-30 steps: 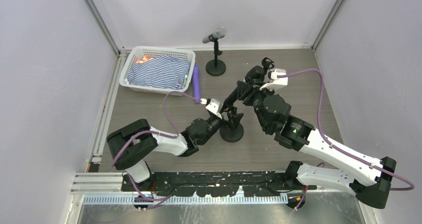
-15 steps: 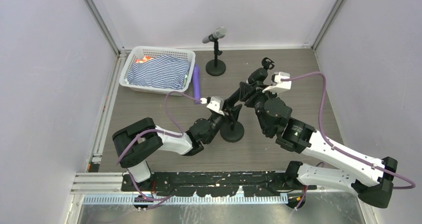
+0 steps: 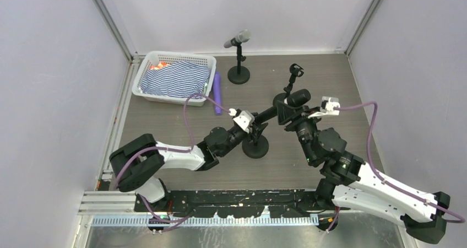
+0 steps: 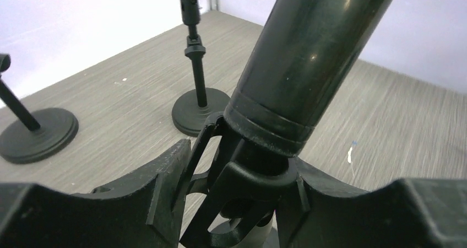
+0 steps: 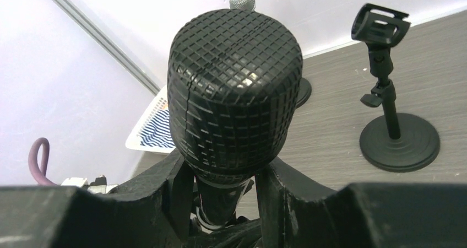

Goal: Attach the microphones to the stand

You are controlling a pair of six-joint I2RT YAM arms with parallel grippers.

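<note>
The black microphone (image 3: 275, 111) is lying tilted over the middle of the desk (image 3: 165, 121), its tail sitting in the clip (image 4: 250, 176) of the centre stand (image 3: 256, 147). The left hand (image 3: 254, 125) is pinching that clip; the right hand (image 3: 288, 109) is pinching the microphone just below its head.

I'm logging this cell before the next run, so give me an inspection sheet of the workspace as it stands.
Surface: grey wood-grain table, no spills seen.
Job's things: black mesh-headed microphone slanted, tail end in the clip of the central black round-based stand; silver-headed microphone mounted on the back stand; third black stand, clip empty.
Clutter: white plastic basket holding blue-striped cloth; purple cylinder beside it.
Grippers: left gripper closed on the central stand's clip; right gripper closed on the black microphone.
Cables: purple cables looping from both wrists.
Surroundings: pale walls, metal frame posts.
</note>
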